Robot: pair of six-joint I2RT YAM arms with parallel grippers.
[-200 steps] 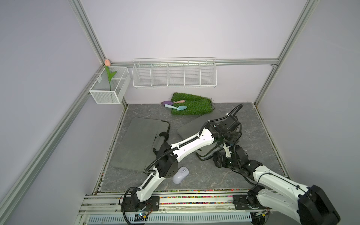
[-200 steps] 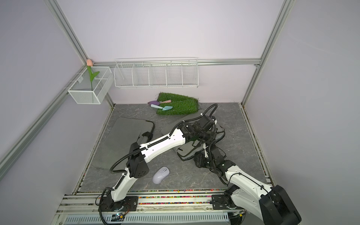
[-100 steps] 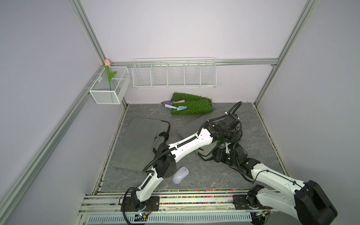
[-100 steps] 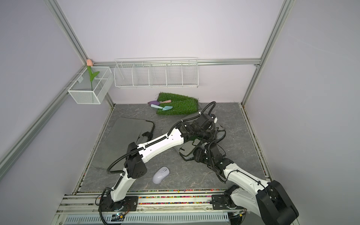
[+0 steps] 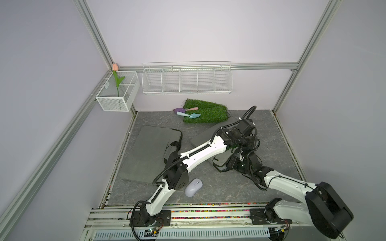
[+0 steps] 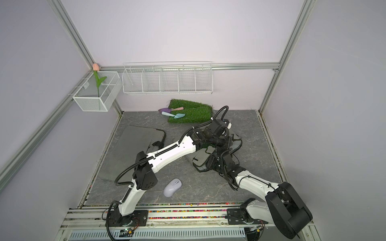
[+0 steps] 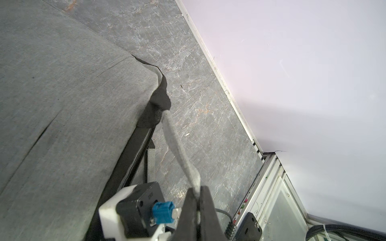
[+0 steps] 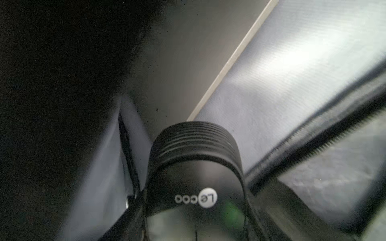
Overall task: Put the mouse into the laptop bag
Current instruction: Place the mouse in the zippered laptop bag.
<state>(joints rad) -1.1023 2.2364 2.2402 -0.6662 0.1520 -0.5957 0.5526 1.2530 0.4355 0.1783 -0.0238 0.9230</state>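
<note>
The grey laptop bag lies at mid-right of the table, partly under both arms. My left gripper is shut on the bag's grey pull strap and holds it taut beside the black zipper edge of the bag. My right gripper reaches into the bag's opening, holding a black mouse with a round white logo. Its fingertips are hidden in both top views. A pale lavender mouse lies free near the front edge, beside the left arm.
A flat grey sleeve lies at the left. A green grass mat with two small trowels sits at the back. White wire baskets hang on the back wall. The right wall and floor rail run close to the bag.
The right arm has pushed forward, deeper under the left gripper and into the bag's opening. The left gripper still holds the strap in nearly the same place.
</note>
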